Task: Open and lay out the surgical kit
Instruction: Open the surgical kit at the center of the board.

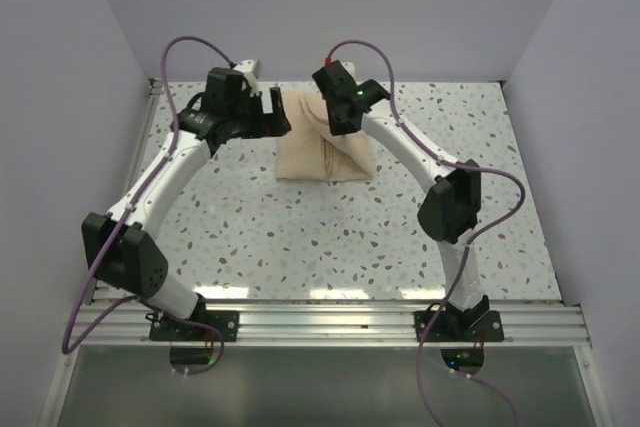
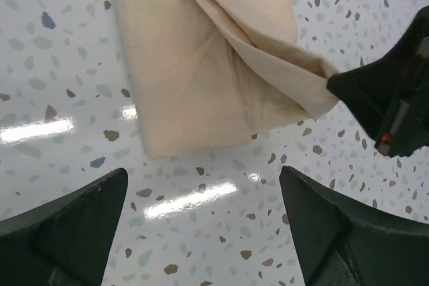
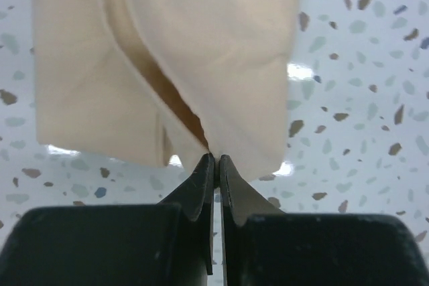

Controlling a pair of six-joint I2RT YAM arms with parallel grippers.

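Observation:
The surgical kit is a folded beige cloth wrap [image 1: 320,152] lying at the far middle of the table. My right gripper [image 1: 340,119] is shut on a corner flap of the wrap [image 3: 221,65] and holds it lifted off the bundle; the pinch shows in the right wrist view [image 3: 216,159]. The same lifted flap shows in the left wrist view [image 2: 268,51]. My left gripper [image 1: 272,112] is open and empty, just left of the wrap, with the wrap's edge [image 2: 194,85] ahead of its jaws [image 2: 201,205]. The steel tray and instruments are hidden inside the wrap.
The speckled white tabletop [image 1: 300,237] is walled by pale panels at the back and sides. A metal rail [image 1: 330,322] runs along the near edge where both arm bases sit.

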